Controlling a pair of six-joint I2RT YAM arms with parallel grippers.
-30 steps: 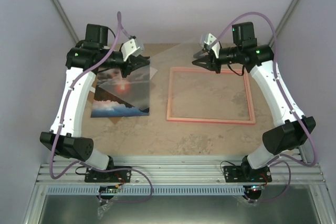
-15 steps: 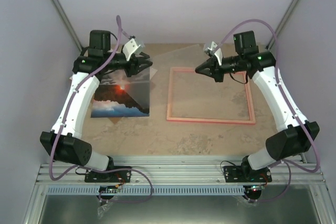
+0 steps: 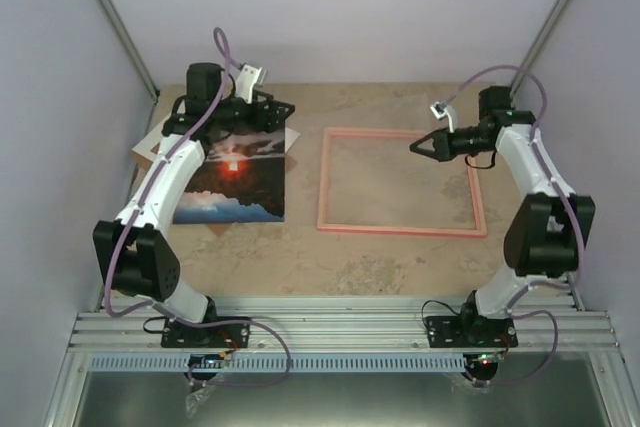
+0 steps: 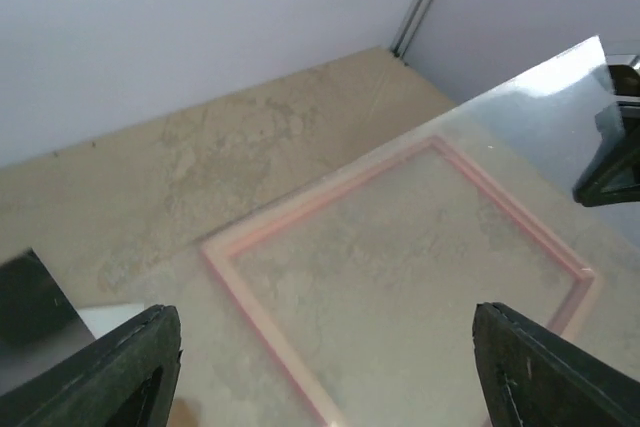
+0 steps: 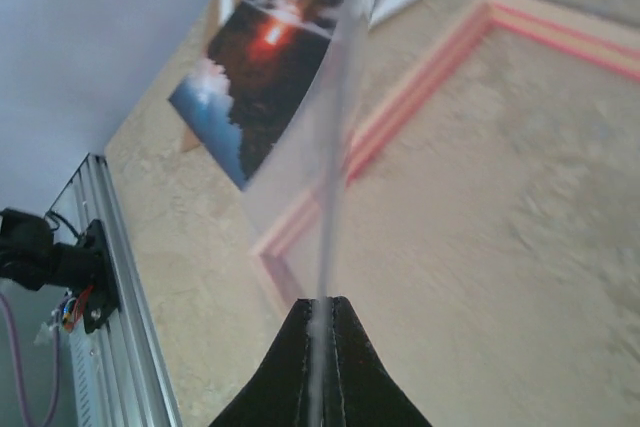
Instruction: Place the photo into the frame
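Spread wide since a second ago, left gripper (image 3: 282, 115), gripping nothing; shifted rightward meanwhile, right gripper (image 3: 416, 147), jaws pressed together on edge of clear sheet (image 5: 338, 97), seen edge-on running straight ahead from fingertips (image 5: 295, 352), out above frame (image 3: 400, 230) toward photo (image 3: 232, 182). Photo flat on table (image 3: 300, 257), picture side up, just below and behind left jaws, outside frame. Frame flat ahead of left jaws and under right jaws, apart from photo
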